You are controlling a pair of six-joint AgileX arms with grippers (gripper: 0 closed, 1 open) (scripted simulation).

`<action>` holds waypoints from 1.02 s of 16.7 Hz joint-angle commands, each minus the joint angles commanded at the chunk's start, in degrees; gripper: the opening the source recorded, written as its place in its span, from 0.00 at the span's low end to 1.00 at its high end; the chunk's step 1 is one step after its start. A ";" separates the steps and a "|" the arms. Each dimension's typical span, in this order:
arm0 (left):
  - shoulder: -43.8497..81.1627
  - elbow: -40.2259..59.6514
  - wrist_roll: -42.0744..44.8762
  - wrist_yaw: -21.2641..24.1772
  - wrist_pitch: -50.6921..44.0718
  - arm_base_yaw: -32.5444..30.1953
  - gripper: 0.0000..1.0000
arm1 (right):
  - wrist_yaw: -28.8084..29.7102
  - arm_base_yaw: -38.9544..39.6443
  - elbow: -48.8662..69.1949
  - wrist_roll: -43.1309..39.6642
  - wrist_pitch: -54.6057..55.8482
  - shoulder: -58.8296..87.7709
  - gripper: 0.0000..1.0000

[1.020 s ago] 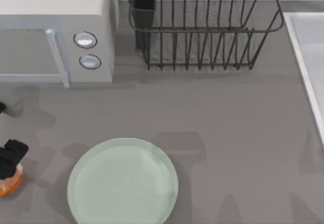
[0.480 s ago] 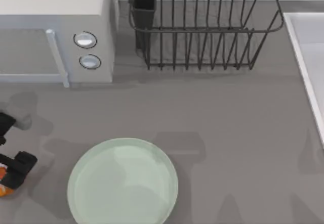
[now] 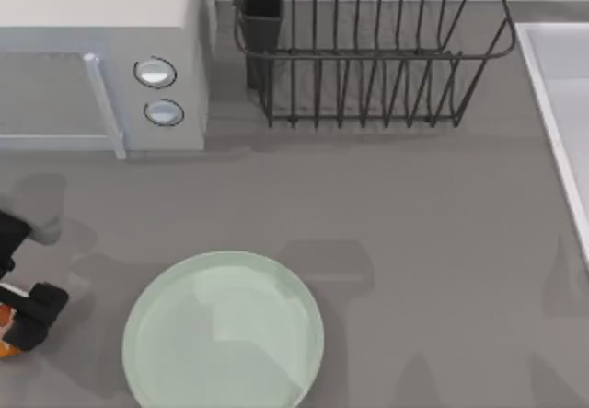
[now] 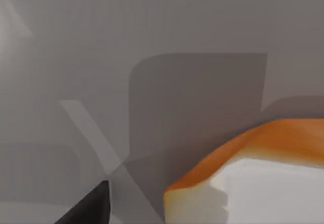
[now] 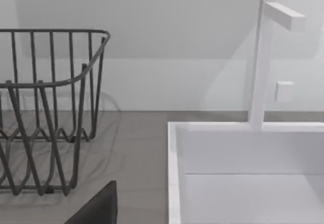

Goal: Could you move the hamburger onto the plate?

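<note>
The hamburger (image 3: 5,345) is at the table's far left edge, an orange-tan bun mostly covered by my left gripper (image 3: 15,321), which is open over it. In the left wrist view the hamburger (image 4: 253,178) is very close, orange on top with a pale band, and one dark finger (image 4: 90,208) shows beside it. The pale mint-green plate (image 3: 223,332) lies at the front of the table, to the right of the hamburger, with nothing on it. A part of my right gripper (image 5: 98,206) shows near the sink.
A grey microwave (image 3: 101,49) stands at the back left. A dark wire dish rack (image 3: 368,49) stands at the back middle. A white sink (image 5: 243,168) with a tap (image 5: 263,57) is along the right edge. Bare tabletop lies between plate and rack.
My left gripper shifted over the hamburger, slightly to the right and towards the front. More of the bun is now hidden under the gripper. The plate has not moved.
</note>
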 joint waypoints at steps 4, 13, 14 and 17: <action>0.00 0.00 0.00 0.00 0.00 0.00 0.70 | 0.00 0.00 0.00 0.00 0.00 0.00 1.00; 0.00 0.00 0.00 0.00 0.00 0.00 0.02 | 0.00 0.00 0.00 0.00 0.00 0.00 1.00; 0.00 0.00 0.00 0.00 0.00 0.00 0.00 | 0.00 0.00 0.00 0.00 0.00 0.00 1.00; 0.00 0.00 0.00 0.00 0.00 0.00 0.00 | 0.00 0.00 0.00 0.00 0.00 0.00 1.00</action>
